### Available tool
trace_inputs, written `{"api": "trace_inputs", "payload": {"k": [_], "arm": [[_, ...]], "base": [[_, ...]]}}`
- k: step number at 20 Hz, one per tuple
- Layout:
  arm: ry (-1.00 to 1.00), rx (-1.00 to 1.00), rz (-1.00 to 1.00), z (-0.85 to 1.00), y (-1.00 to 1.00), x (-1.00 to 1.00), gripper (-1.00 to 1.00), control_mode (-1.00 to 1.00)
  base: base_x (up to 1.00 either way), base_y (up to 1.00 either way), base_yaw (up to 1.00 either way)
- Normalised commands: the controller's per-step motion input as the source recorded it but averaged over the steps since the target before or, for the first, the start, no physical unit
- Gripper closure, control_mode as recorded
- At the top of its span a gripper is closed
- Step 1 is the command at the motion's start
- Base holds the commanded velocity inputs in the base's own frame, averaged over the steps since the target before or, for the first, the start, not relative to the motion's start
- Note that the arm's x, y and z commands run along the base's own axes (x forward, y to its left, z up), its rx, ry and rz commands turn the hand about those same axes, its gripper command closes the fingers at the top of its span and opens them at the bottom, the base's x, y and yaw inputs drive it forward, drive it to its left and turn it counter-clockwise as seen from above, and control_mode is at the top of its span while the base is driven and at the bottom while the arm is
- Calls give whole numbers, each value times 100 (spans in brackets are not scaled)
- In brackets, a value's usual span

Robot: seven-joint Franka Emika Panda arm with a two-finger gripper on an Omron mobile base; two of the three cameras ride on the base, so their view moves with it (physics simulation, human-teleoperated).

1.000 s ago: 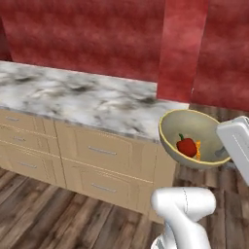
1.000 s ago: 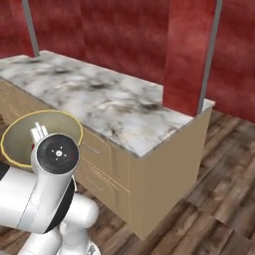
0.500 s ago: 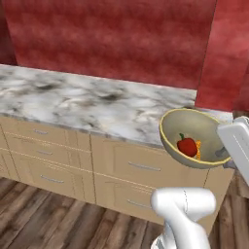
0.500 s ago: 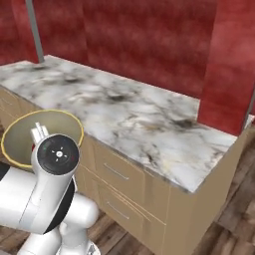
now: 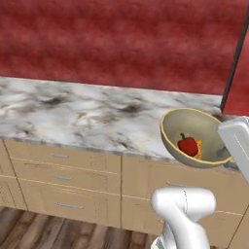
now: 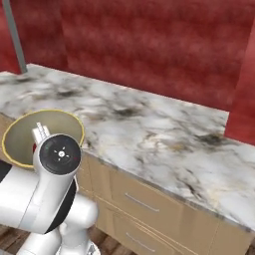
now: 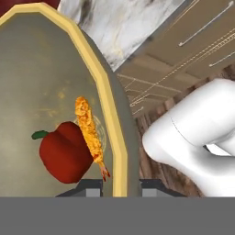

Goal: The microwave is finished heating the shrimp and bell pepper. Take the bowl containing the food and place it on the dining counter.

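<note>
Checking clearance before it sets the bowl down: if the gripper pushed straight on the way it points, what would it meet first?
The bowl rim it already clamps; beyond that, probably the dining counter, depth unclear.

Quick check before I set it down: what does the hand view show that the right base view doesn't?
Hand view alone: the shrimp and bell pepper lying together inside the bowl, and the gripper shut on the bowl's rim.

Right base view alone: the long run of the dining counter against the red wall, with a grey post at its far left.

Both: the bowl, marble countertop and wood drawers.
</note>
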Motion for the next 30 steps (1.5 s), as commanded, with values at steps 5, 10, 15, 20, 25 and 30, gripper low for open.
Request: {"api": "trace_inputs", "payload": {"k": [5,10,15,20,25,30], "arm": [[0,0,0,0,0,0,100,100],[0,0,0,0,0,0,100,100],[20,0,-3,-7,-6,100,100,-100],[43,4,0,-29,-25,100,100,-100],[29,1,0,-49,-13,100,100,-100],[4,-8,-4,-71,0,100,100,-100]], "base": [[100,71,-38],[100,19,-22],[0,0,0],[0,0,0],[0,0,0],[0,0,0]]}}
